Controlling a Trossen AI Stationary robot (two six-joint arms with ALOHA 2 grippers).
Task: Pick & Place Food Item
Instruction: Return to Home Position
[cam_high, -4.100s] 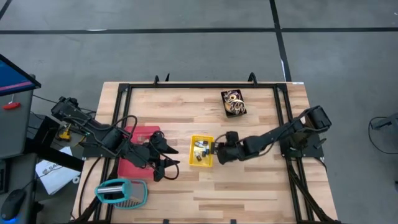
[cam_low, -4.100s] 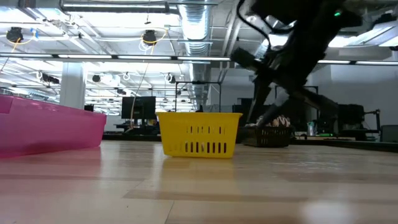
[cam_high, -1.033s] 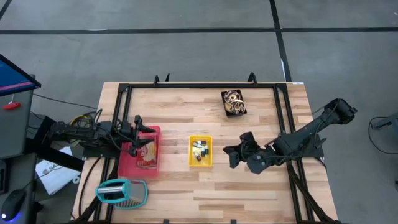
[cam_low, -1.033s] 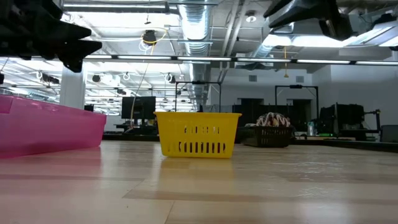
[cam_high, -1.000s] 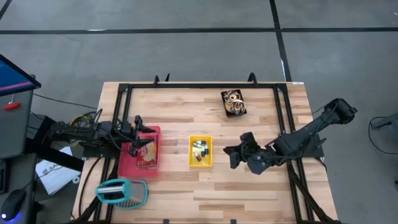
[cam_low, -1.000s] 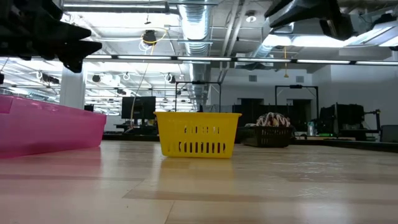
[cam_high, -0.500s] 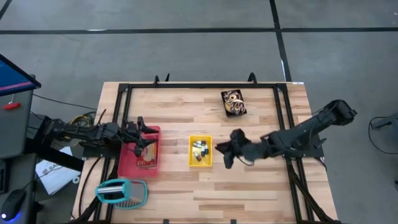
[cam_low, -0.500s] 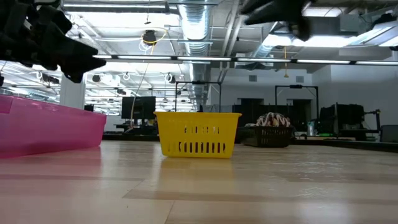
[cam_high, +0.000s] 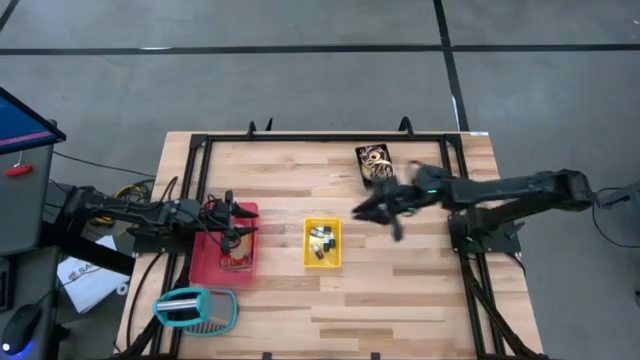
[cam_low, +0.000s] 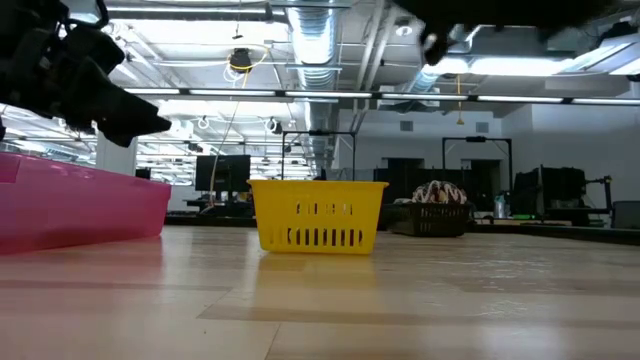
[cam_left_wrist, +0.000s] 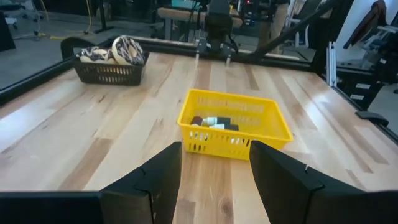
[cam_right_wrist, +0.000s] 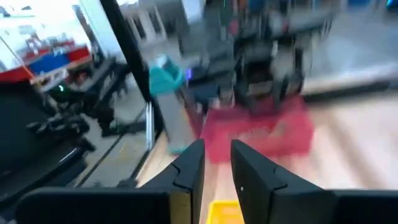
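Note:
A yellow basket (cam_high: 322, 243) with small bottles stands at the table's middle, also seen in the left wrist view (cam_left_wrist: 233, 124). A pink basket (cam_high: 226, 255) at the left holds a tan food item (cam_high: 234, 246). A dark basket (cam_high: 375, 165) of patterned cloth items sits at the far side. My left gripper (cam_high: 238, 222) hovers over the pink basket's far part, open, with nothing between its fingers (cam_left_wrist: 214, 174). My right gripper (cam_high: 372, 210) hangs blurred in the air between the yellow and dark baskets, its fingers a little apart (cam_right_wrist: 216, 171) and holding nothing.
A teal basket (cam_high: 195, 308) stands at the near left corner. A black frame (cam_high: 300, 138) runs round the table's edges. Bare wood lies near the front edge and right of the yellow basket.
My right gripper has swung from just right of the yellow basket toward the far edge and the dark basket, rolling its wrist as the arm stretched out. My left gripper has tipped a little downward over the pink basket. No basket has moved.

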